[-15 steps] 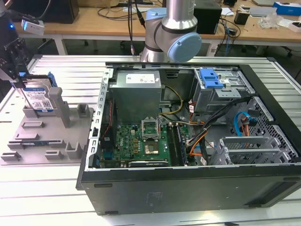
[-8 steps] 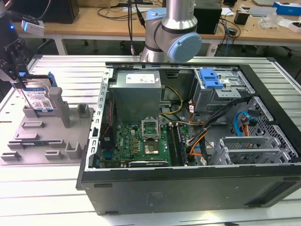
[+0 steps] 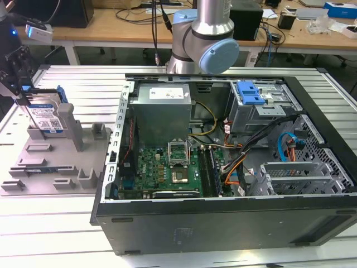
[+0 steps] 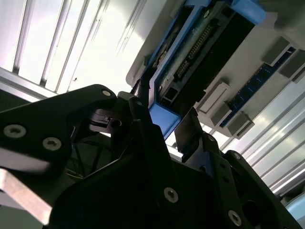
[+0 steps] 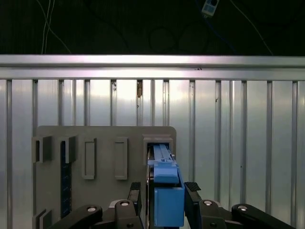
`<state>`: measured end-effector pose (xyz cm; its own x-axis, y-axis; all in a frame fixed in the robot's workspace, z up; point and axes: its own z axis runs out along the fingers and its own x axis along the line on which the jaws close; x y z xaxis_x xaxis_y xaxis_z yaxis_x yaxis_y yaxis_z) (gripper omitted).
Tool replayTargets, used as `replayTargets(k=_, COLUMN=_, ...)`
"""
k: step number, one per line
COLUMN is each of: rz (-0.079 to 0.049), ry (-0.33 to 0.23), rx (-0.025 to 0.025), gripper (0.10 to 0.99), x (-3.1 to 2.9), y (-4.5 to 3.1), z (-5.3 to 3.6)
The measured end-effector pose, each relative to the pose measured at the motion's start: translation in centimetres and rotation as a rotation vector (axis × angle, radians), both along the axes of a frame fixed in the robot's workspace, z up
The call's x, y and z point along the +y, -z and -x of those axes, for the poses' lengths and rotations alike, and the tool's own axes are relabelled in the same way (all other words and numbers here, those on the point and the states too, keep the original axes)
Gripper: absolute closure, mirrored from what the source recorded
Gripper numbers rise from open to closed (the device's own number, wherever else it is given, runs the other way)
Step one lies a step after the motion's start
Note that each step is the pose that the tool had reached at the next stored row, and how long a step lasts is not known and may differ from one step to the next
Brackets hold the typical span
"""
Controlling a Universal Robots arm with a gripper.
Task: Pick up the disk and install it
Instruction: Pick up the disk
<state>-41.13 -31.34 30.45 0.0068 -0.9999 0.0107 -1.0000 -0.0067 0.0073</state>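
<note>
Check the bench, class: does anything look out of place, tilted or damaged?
Nothing stands out. The disk stands upright in its slot on the grey holder, with the gripper at it. The case lies open, its cables inside it, and nothing looks spilled or broken.

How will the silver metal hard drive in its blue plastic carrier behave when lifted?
Probably stiff and heavy for its size: the flat silver metal disk looks solid. It stands on edge in the grey slotted holder, so a skewed pull might jam it. Its smooth blue carrier may slip.
</note>
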Motion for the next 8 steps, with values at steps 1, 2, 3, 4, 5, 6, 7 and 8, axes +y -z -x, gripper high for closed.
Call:
replayTargets(k=1, rz=0.000, ry=0.000, rx=-0.0001, gripper=0.604, x=0.04, y=0.01, z=0.00)
replayTargets(k=2, rz=0.000, ry=0.000, rx=-0.0001, gripper=0.604, x=0.11, y=0.01, z=0.00)
replayTargets(k=3, rz=0.000, ry=0.000, rx=0.0000, gripper=0.604, x=0.17, y=0.02, z=0.00)
replayTargets(k=4, rz=0.000, ry=0.000, rx=-0.0001, gripper=0.604, x=0.23, y=0.02, z=0.00)
replayTargets(k=5, rz=0.000, ry=0.000, rx=-0.0002, gripper=0.604, x=0.27, y=0.04, z=0.00)
replayTargets(k=6, rz=0.000, ry=0.000, rx=-0.0002, gripper=0.604, x=0.28, y=0.05, z=0.00)
replayTargets(k=7, rz=0.000, ry=0.000, rx=-0.0001, gripper=0.604, x=0.29, y=0.07, z=0.00)
replayTargets(k=8, rz=0.000, ry=0.000, rx=0.0000, gripper=0.604, x=0.30, y=0.08, z=0.00)
